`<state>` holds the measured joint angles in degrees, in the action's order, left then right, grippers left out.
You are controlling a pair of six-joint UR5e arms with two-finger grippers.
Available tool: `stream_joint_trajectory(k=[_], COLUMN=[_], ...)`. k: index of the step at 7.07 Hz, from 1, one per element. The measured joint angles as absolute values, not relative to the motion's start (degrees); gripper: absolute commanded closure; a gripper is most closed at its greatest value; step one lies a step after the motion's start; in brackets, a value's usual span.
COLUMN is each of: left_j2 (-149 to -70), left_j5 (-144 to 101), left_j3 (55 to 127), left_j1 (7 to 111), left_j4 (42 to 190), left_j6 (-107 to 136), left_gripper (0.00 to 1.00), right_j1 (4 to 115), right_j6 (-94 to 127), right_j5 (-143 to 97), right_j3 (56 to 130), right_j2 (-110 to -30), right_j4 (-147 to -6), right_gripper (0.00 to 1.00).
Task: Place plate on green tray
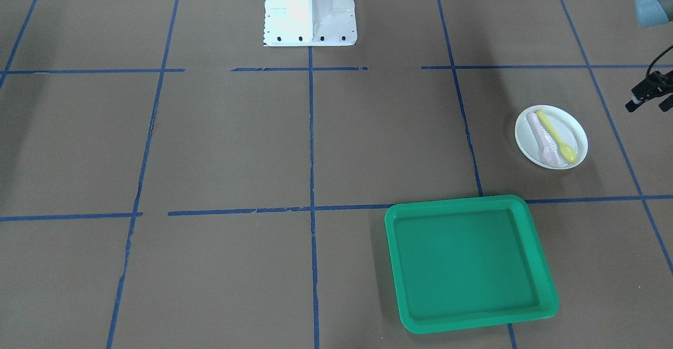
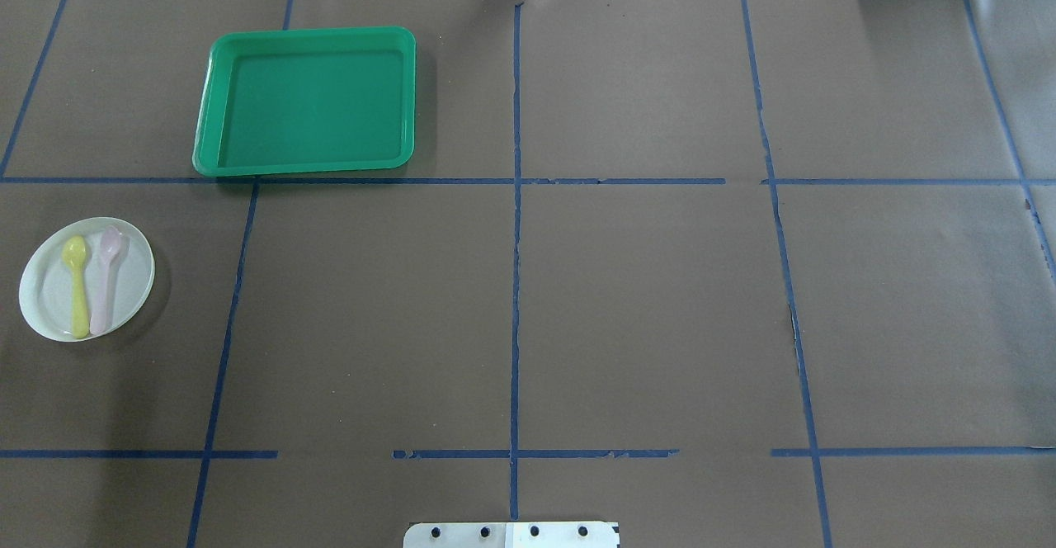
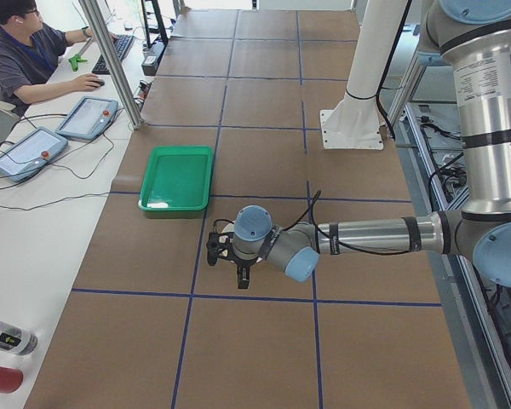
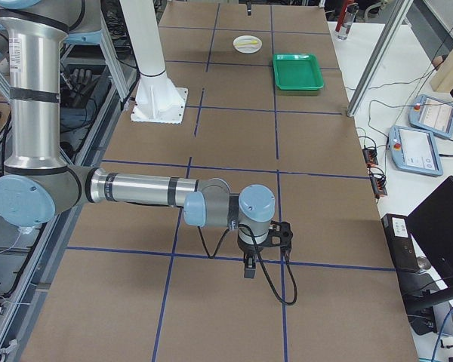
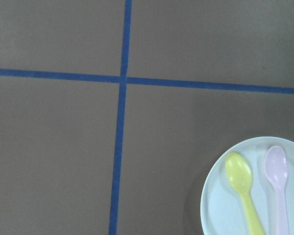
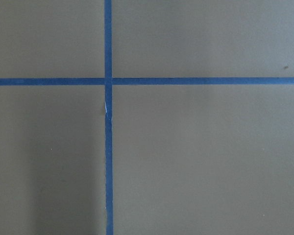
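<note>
The small round white plastic plate [image 2: 45, 284] sits on the brown desk [image 2: 643, 300] at the robot's left, well apart from the large green plastic tray [image 2: 305, 102]. A yellow plastic spoon [image 2: 77, 284] and a pink plastic spoon [image 2: 105, 280] lie loose on it. It looks light, stiff and slick, so a level pinch on the rim seems best. The left gripper [image 3: 242, 278] hangs near the plate and the right gripper [image 4: 247, 270] far off. Both are spread wide open.

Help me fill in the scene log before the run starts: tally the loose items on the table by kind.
plate: 1
spoons: 2, a yellow spoon and a pink spoon, both lying on the plate
green tray: 1
Total: 4
</note>
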<state>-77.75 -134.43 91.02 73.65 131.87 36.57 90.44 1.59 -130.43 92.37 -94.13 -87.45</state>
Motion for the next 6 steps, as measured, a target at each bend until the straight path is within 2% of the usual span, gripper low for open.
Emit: stream_joint_trajectory(k=[2,4,6], left_j2=[-78.60,-80.29,-82.16], left_j5=[-130.19,-128.13,-126.53], left_j3=[87.09,85.64,83.92], left_j1=[66.76,63.02,61.11], left_j4=[141.15,143.27,143.52], left_j6=[47.49,51.70,52.26], left_gripper=[0.00,0.00,0.15], right_j1=[90.44,90.44,90.44], right_j6=[1.58,1.58,1.58], right_j5=[-130.43,-130.43,-130.43], right_j3=[92.37,92.37,92.37], right_j2=[-94.13,-94.13,-94.13], right_j4=[-87.45,-87.45,-87.45], right_gripper=[0.00,0.00,0.00])
